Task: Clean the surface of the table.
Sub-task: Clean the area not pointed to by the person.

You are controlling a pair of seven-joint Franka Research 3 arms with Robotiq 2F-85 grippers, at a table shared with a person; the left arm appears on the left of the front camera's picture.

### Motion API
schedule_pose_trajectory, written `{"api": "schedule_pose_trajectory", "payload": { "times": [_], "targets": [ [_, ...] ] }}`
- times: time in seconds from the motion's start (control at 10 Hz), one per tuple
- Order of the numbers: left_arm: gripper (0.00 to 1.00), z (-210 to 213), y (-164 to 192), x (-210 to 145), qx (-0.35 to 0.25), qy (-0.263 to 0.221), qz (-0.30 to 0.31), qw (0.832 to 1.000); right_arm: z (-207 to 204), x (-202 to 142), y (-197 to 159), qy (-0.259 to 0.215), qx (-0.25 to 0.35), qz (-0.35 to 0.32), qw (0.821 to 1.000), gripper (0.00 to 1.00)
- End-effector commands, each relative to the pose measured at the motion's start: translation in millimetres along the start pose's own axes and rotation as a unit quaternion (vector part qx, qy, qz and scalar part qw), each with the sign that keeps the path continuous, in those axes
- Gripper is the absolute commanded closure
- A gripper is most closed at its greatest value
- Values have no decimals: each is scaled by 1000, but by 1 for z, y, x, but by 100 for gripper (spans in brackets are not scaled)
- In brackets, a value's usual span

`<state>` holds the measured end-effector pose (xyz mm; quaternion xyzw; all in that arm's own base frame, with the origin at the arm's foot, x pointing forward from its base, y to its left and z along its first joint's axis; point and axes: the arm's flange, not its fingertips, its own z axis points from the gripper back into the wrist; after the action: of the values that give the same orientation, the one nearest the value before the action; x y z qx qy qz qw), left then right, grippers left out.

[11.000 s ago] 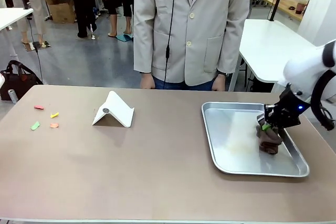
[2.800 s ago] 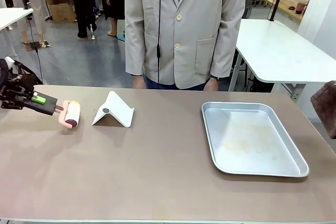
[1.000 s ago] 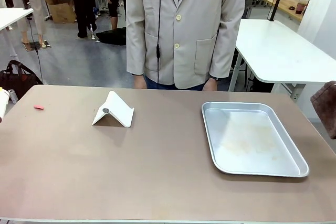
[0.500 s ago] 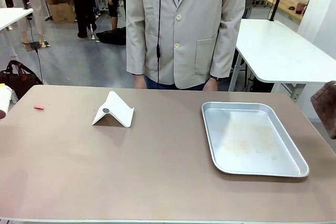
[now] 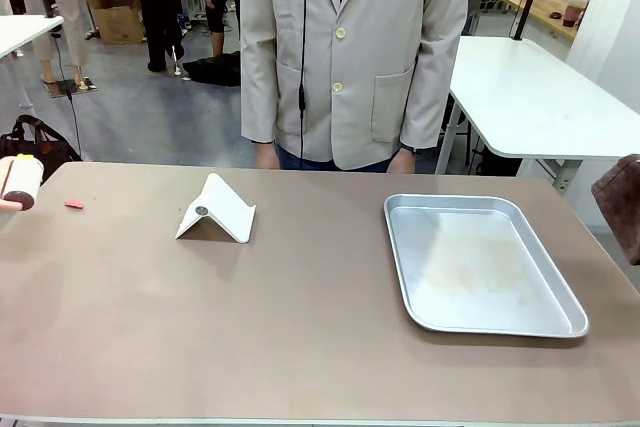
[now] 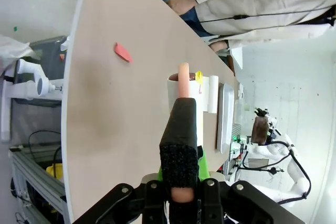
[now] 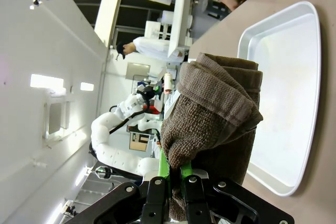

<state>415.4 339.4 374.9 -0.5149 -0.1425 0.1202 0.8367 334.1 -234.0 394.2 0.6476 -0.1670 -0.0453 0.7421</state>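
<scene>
My left hand [image 6: 179, 195] was clamped tight on the black foam handle of a pink-stemmed lint roller [image 6: 181, 129]. Its white roll was held out by the left end of the wide, matte brownish-taupe bench [image 5: 300, 327]; whether the roll touched the top I could not tell. Something yellow, perhaps a scrap, clung to the roll. A small red scrap [image 5: 74, 204] lay on the bench near that end. My right hand [image 7: 176, 187] was closed on a folded brown towel [image 7: 215, 114], held off the bench's right edge, near the shiny rectangular metal tray [image 5: 480, 262]. A white folded card stand [image 5: 216, 209] stood left of centre. A person [image 5: 345, 47] in a beige jacket stood at the far side.
</scene>
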Motion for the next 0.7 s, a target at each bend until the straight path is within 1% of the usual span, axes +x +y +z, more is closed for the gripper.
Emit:
{"api": "schedule_pose_trajectory", "payload": {
  "times": [0.0, 0.1, 0.4, 0.6],
  "targets": [
    [77, -1, 5, 26, 12, 18, 12, 1000, 1, -1, 4, 0, 8, 3, 1000, 91],
    [77, -4, 9, 36, -10, 43, 13, 999, 1, -1, 4, 0, 8, 3, 1000, 91],
    [77, -18, 28, 62, 55, 22, 41, 997, 1, -1, 4, 0, 8, 3, 1000, 91],
    [77, -21, 40, 73, 77, 9, 47, 996, 1, -1, 4, 0, 8, 3, 1000, 91]
  ]
}}
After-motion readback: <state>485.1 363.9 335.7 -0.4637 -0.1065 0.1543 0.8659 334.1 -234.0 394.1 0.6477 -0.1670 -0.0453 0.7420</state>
